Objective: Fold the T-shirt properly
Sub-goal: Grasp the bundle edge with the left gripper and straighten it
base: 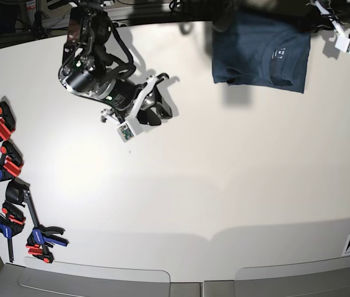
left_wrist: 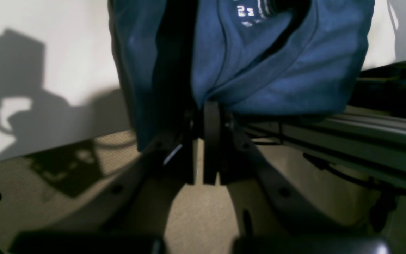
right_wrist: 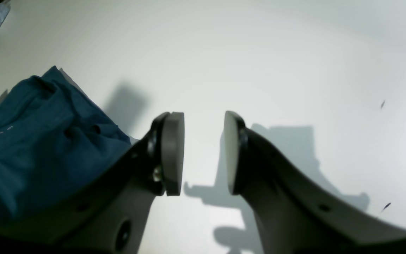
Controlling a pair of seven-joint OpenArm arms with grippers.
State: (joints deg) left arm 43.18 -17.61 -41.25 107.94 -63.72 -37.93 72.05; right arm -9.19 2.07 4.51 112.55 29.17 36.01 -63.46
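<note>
Left wrist view: left gripper (left_wrist: 203, 141) clamped on T-shirt (left_wrist: 259, 63) fabric; right wrist view: right gripper (right_wrist: 203, 151) jaws apart, empty, over white table (base: 224, 185).

light: bright overhead, hard shadows on table (base: 236, 185) | left wrist: dim, blurred | right wrist: soft near, edges bent

The T-shirt (base: 258, 52) at twelve o'clock is showing plain dark navy with a small white neck print (left_wrist: 247, 16), the table (base: 224, 173) is reading plain white, the clamps (base: 4, 167) at nine o'clock are showing red, blue and black, and the right gripper (right_wrist: 203, 153) pads (right_wrist: 173, 151) are appearing grey.
</note>
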